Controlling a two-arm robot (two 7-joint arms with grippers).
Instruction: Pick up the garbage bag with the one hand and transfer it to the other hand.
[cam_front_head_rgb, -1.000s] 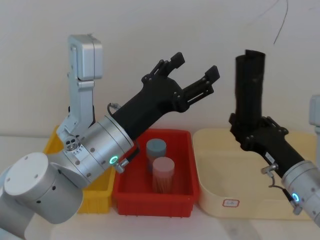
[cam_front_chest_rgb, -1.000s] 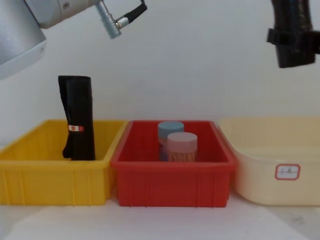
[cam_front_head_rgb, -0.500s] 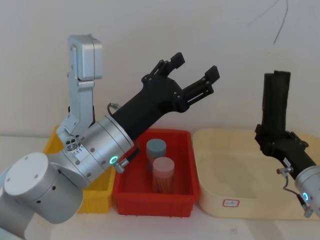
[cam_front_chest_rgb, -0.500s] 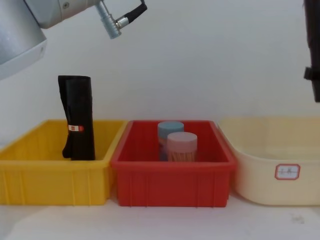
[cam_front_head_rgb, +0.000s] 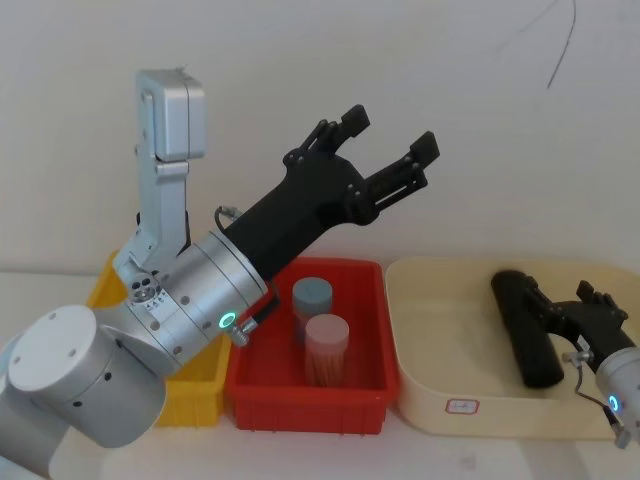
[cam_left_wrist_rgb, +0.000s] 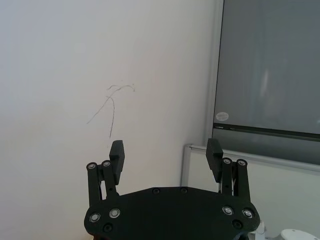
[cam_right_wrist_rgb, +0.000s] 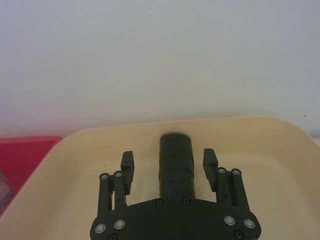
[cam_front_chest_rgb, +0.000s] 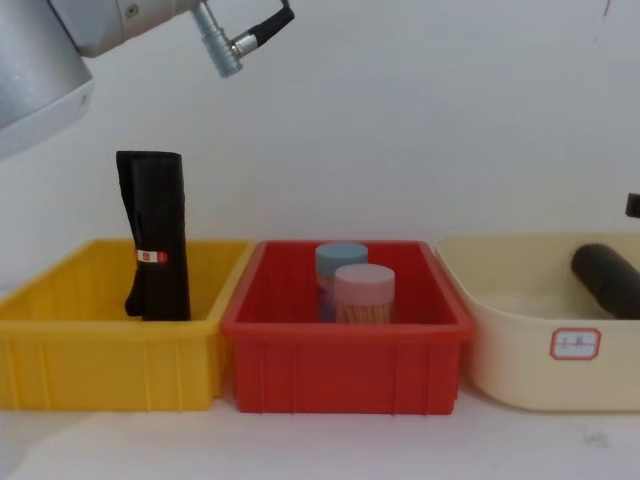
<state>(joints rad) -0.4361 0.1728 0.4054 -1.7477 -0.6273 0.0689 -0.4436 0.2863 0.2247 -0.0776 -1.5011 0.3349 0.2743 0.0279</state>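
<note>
Bag (cam_front_head_rgb: 527, 340): black roll lying on its side in the cream tub (cam_front_head_rgb: 440, 268), one end toward the tub's back wall. In the chest view its round end (cam_front_chest_rgb: 608, 280) shows just above the front rim.
Right gripper (cam_right_wrist_rgb: 169, 156): low inside the tub, fingers spread to either side of the Bag. The right wrist view shows a narrow gap between each finger and the roll, so it pinches nothing.
Left gripper (cam_front_head_rgb: 390, 130): raised high above the red bin (cam_front_head_rgb: 310, 400), pointing up and toward the robot's right. Its fingers are spread wide with nothing between them.
Left arm (cam_front_head_rgb: 190, 300): bulky and silver-grey with a green ring light lit, reaching up from the lower left of the head view.
Red bin: in the middle, between the yellow bin (cam_front_chest_rgb: 100, 350) and the tub.
Jars: two stand upright in the red bin, the blue-lidded jar (cam_front_head_rgb: 312, 297) behind and the pink-lidded jar (cam_front_head_rgb: 326, 345) just in front of it.
Yellow bin: at far left. A second roll (cam_front_chest_rgb: 155, 235), black with a small red-and-white sticker, stands upright in it.
</note>
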